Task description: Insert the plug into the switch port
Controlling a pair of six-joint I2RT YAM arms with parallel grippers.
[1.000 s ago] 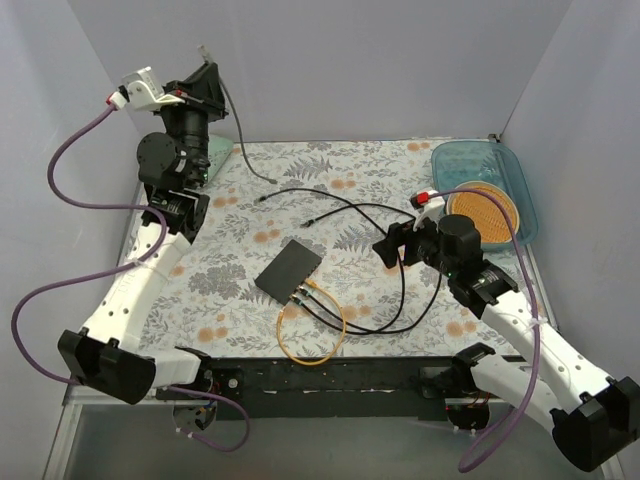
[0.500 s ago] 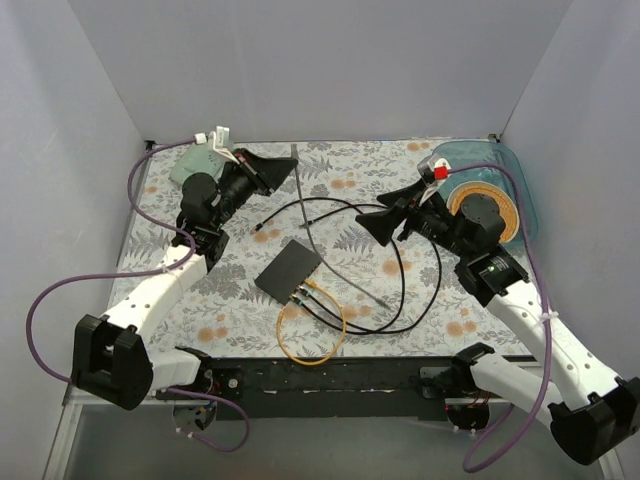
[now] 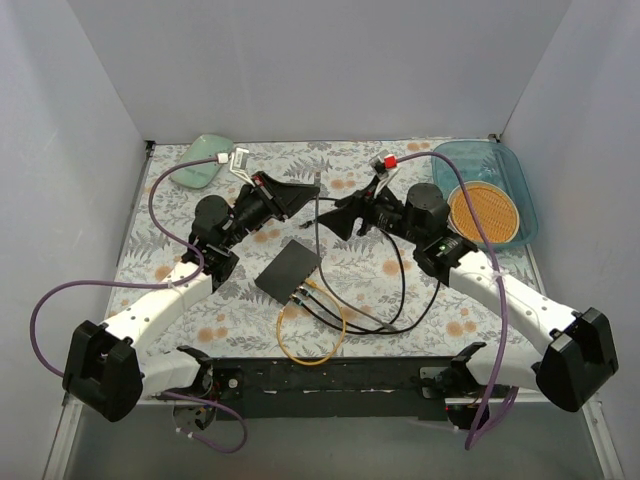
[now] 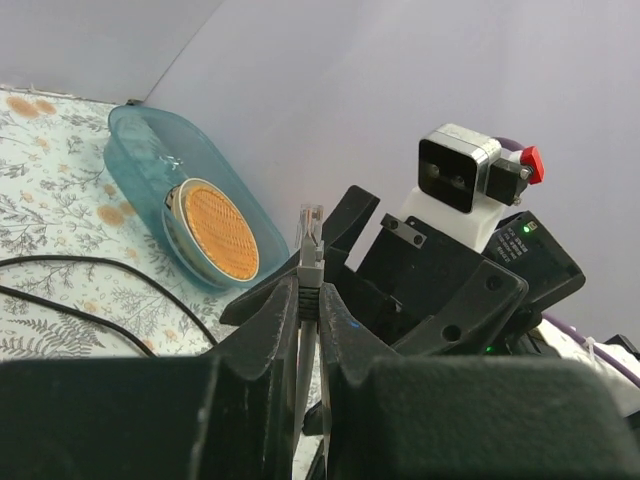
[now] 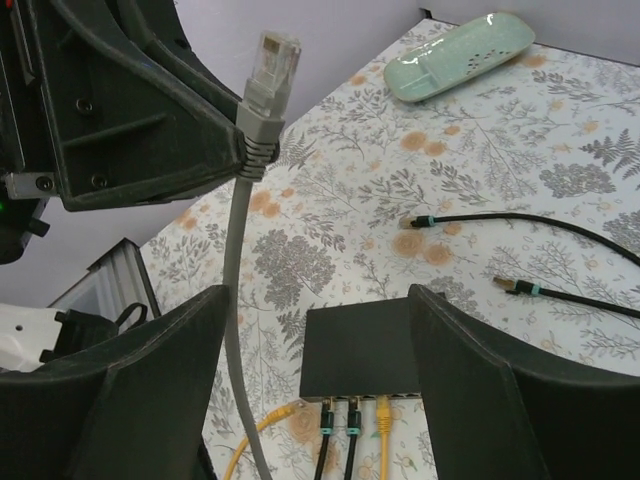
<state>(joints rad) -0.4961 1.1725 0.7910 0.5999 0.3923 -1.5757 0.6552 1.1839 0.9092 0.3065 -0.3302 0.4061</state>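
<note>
While both arms meet above the floral mat (image 3: 225, 290), we see plenty lying around them. A teal tray (image 3: 505, 165) holding an orange disc (image 3: 483, 212) sits at the far right corner, and a pale green dish (image 3: 200, 172) lies at the far left. Two loose black cables (image 5: 425, 221) trail across the mat beyond the switch (image 3: 288, 268), their free ends well apart from it.

One end of the switch's socket row is taken up: two black leads and a yellow cable (image 5: 383, 408) are plugged in side by side, and the yellow one loops on the mat just in front.

We find the left gripper (image 3: 305, 188) clamped tight on the grey cable (image 5: 235, 260), right below the plug (image 5: 272, 65). The right gripper (image 3: 335, 213) faces it at close range with its fingers spread wide and nothing between them. In the right wrist view those fingers frame the switch below.

Held in the air above the far side of the switch, the plug stands roughly upright across the left fingertips. Its clear tip points up and away from the mat, and the cable hangs straight down beneath it.

Flat on the mat, the switch has its long axis running diagonally from near left to far right in the top view. Its socket edge faces the near right.
</note>
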